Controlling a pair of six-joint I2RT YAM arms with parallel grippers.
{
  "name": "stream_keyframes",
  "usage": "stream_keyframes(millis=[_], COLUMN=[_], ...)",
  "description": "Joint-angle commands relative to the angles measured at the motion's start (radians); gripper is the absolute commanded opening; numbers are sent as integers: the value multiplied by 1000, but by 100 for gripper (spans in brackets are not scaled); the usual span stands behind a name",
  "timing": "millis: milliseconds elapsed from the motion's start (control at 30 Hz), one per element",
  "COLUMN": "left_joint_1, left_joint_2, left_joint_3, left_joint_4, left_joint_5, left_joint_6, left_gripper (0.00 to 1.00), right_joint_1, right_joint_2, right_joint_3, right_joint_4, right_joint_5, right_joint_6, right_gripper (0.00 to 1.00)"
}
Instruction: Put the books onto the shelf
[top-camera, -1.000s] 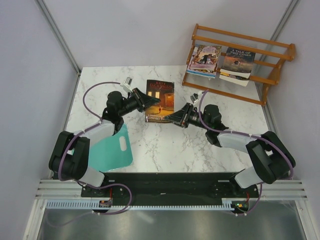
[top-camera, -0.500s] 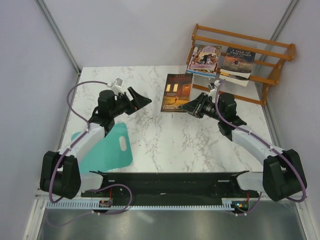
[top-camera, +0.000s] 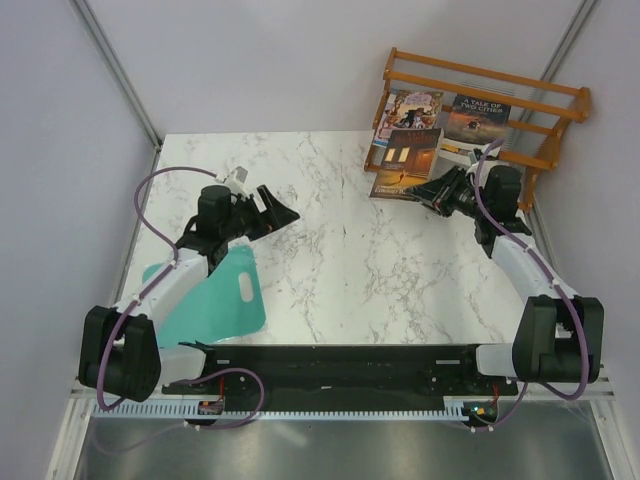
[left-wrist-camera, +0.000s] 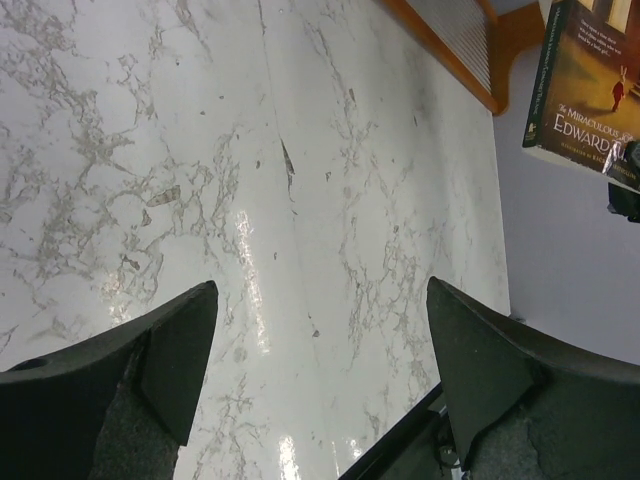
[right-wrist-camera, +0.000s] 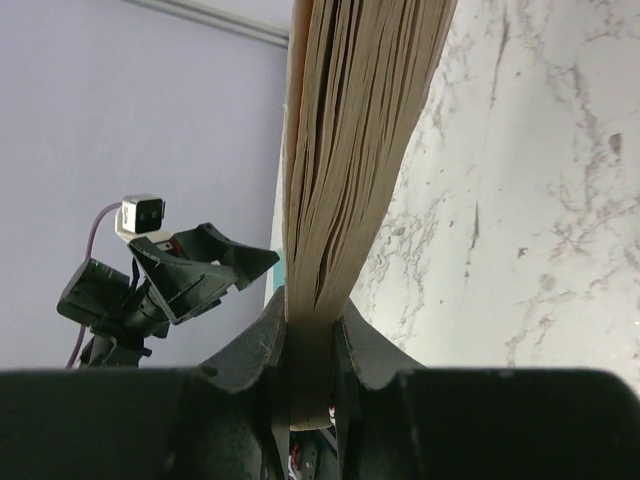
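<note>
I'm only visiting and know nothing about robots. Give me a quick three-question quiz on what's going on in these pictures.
1. True or false: the left gripper is holding a book.
2. What grips the dark red-brown book near the shelf? A) the right gripper B) the left gripper C) nothing at all.
3. Fill in: the teal sheet lies nearest the ___ arm.
Key: 1 false, its jaws stand open and empty. 2 A. 3 left.
</note>
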Motion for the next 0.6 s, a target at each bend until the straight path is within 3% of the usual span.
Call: stream_keyframes(millis=[0,567], left_joint_1=[5,8], left_joint_2=[-3,-22], left_joint_3=[-2,-13], left_joint_4=[-8,-26], left_joint_5=[-5,-8], left_joint_6=[57,65], left_gripper=[91,90], right_joint_1=[-56,-73], right_joint_2=[18,228], right_joint_3=[89,331], right_joint_4=[34,19], right_joint_5=[-105,-68], right_joint_6=[-33,27], right_gripper=[0,0])
